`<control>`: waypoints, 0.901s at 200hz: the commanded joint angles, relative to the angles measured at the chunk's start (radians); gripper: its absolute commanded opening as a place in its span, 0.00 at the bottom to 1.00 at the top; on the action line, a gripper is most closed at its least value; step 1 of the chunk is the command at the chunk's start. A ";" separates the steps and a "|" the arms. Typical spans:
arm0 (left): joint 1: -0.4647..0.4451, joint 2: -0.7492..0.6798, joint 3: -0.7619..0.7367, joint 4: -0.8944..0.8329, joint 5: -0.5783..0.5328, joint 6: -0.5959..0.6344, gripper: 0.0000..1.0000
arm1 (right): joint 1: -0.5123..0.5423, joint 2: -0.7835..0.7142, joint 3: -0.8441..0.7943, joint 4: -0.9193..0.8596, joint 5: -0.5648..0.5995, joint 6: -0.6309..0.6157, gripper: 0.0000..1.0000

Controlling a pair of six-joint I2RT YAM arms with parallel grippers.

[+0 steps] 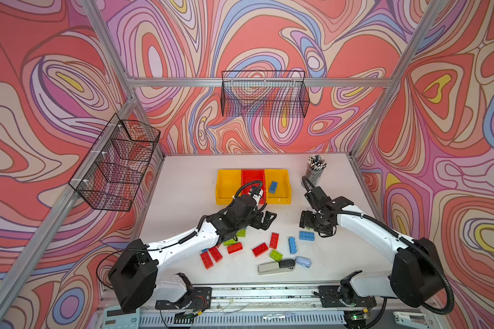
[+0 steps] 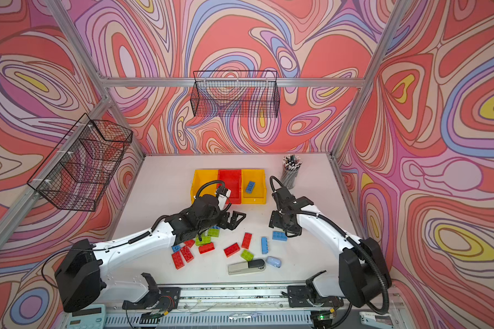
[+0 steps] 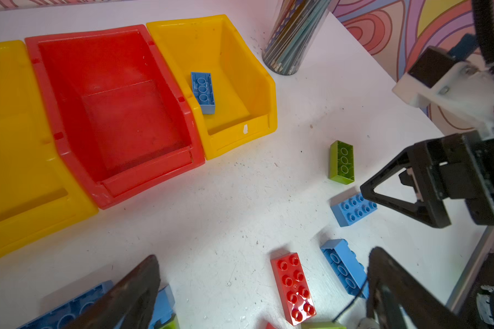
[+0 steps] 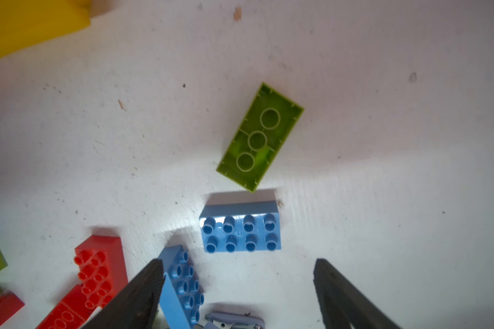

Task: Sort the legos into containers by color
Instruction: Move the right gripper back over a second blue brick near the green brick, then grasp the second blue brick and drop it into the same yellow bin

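White table (image 1: 183,185) carries everything. From its near left corner the left arm (image 1: 183,242) reaches toward the middle. The left jaws are spread wide with nothing between them, hanging just in front of the red container (image 1: 253,174). From the near right corner comes the right arm (image 1: 368,228). The right jaws are also spread and empty, above a studs-up blue lego (image 4: 240,230) with a studs-down green lego (image 4: 258,136) just beyond it. The containers stand side by side, touching, at the middle of the far edge: a left yellow container (image 1: 227,185), the red one, then a right yellow container (image 1: 283,196). One binned blue lego (image 1: 273,187) lies tilted inside the right yellow container. The loose legos (image 1: 260,249), red, green and blue, lie scattered between the table's middle and its near edge.
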 commanded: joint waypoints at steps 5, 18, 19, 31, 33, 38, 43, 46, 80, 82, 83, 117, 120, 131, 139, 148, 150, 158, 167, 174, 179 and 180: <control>-0.014 0.021 0.012 0.023 0.051 -0.011 1.00 | 0.007 -0.017 -0.065 0.075 -0.036 0.022 0.87; -0.026 0.025 0.017 0.006 0.054 -0.007 1.00 | 0.007 -0.011 -0.086 0.099 -0.050 0.012 0.87; -0.027 0.025 0.016 0.005 0.053 -0.007 1.00 | 0.007 -0.011 -0.087 0.100 -0.050 0.011 0.87; -0.037 0.023 0.014 -0.006 0.043 -0.007 1.00 | 0.007 -0.004 -0.098 0.108 -0.053 0.000 0.87; -0.040 0.023 0.012 -0.005 0.042 -0.007 1.00 | 0.007 -0.002 -0.100 0.109 -0.053 -0.002 0.87; -0.043 0.022 0.008 -0.006 0.038 -0.007 1.00 | 0.007 0.000 -0.105 0.113 -0.055 -0.009 0.87; -0.047 0.020 0.004 -0.006 0.036 -0.009 1.00 | 0.007 0.003 -0.109 0.116 -0.057 -0.014 0.87; -0.049 0.019 0.002 -0.005 0.035 -0.010 1.00 | 0.007 0.004 -0.111 0.118 -0.058 -0.016 0.87; -0.058 0.014 -0.016 -0.005 0.016 -0.032 1.00 | 0.007 0.021 -0.135 0.146 -0.064 -0.036 0.86; -0.058 0.013 -0.017 -0.005 0.014 -0.034 1.00 | 0.007 0.024 -0.135 0.148 -0.062 -0.037 0.86; -0.058 0.013 -0.016 -0.005 0.013 -0.035 1.00 | 0.007 0.026 -0.135 0.150 -0.062 -0.039 0.86; -0.060 0.012 -0.019 -0.006 0.002 -0.031 1.00 | 0.006 0.070 -0.133 0.183 -0.061 -0.058 0.83; -0.060 0.012 -0.019 -0.006 0.001 -0.031 1.00 | 0.006 0.073 -0.132 0.186 -0.061 -0.059 0.83; -0.059 0.012 -0.019 -0.008 -0.001 -0.028 1.00 | 0.007 0.084 -0.129 0.193 -0.057 -0.063 0.82; -0.060 0.012 -0.018 -0.008 -0.002 -0.027 1.00 | 0.007 0.089 -0.130 0.198 -0.056 -0.065 0.81; -0.059 0.012 -0.020 -0.009 -0.001 -0.027 1.00 | 0.007 0.097 -0.129 0.201 -0.052 -0.068 0.80; -0.059 0.012 -0.021 -0.010 -0.001 -0.027 1.00 | 0.008 0.099 -0.128 0.200 -0.050 -0.069 0.80; -0.059 0.011 -0.021 -0.009 -0.004 -0.028 1.00 | 0.008 0.106 -0.127 0.201 -0.050 -0.069 0.79; -0.060 0.011 -0.022 -0.011 -0.005 -0.027 1.00 | 0.006 0.117 -0.125 0.203 -0.049 -0.072 0.77; -0.059 0.009 -0.023 -0.011 -0.005 -0.027 1.00 | 0.008 0.120 -0.124 0.205 -0.050 -0.073 0.76; -0.060 0.008 -0.025 -0.010 -0.007 -0.027 1.00 | 0.008 0.125 -0.124 0.206 -0.049 -0.074 0.74; -0.060 0.008 -0.025 -0.010 -0.006 -0.027 1.00 | 0.008 0.125 -0.124 0.206 -0.049 -0.074 0.74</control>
